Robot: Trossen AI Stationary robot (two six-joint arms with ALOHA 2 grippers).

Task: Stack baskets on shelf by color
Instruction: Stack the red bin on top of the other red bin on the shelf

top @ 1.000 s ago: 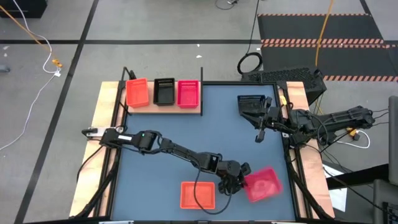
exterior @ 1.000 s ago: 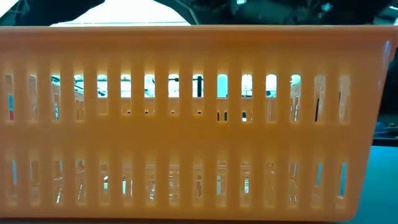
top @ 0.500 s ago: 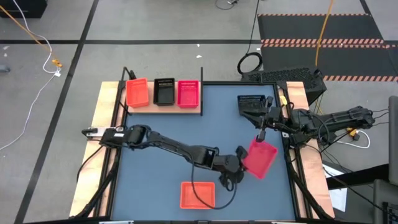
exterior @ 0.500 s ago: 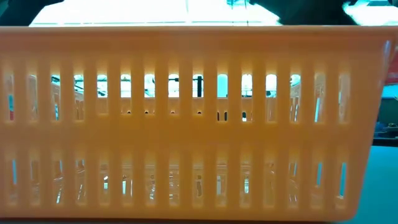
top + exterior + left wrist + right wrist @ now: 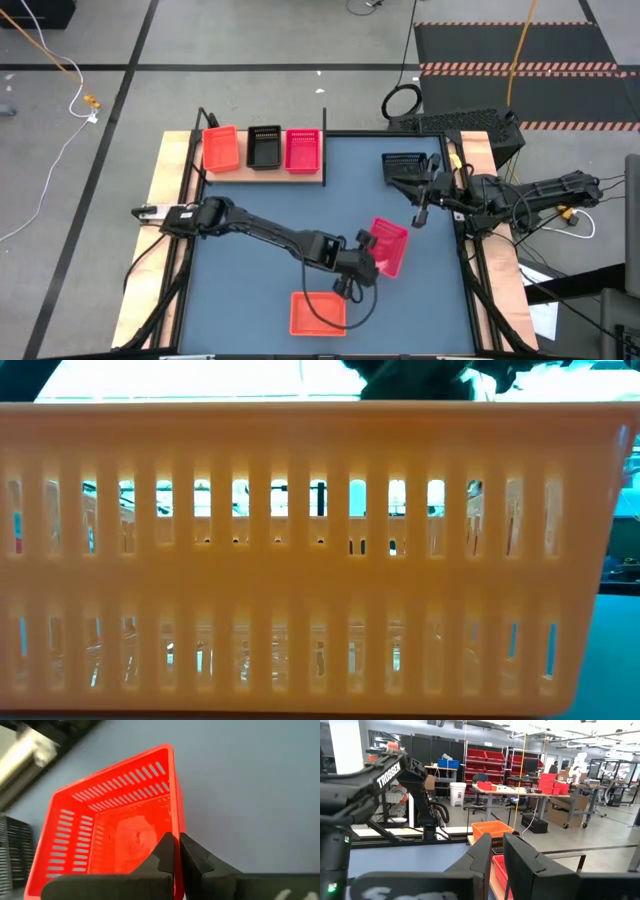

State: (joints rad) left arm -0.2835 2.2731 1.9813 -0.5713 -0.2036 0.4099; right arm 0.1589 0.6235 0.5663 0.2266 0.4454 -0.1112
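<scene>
Well clear of the shelf (image 5: pixel 262 172), toward the counter's (image 5: pixel 250 270) middle, we find the left gripper (image 5: pixel 366 262) pinching the rim of a pink-red basket (image 5: pixel 387 246), held tilted off the surface. On the shelf sit an orange basket (image 5: pixel 221 148), a black basket (image 5: pixel 264 146) and a pink-red one (image 5: pixel 303 150) side by side; another orange basket (image 5: pixel 318 313) lies at the counter's near edge. The right gripper (image 5: pixel 418 217) hangs beside a second black basket (image 5: pixel 404 165), its fingers (image 5: pixel 480 857) nearly together with nothing between them.
</scene>
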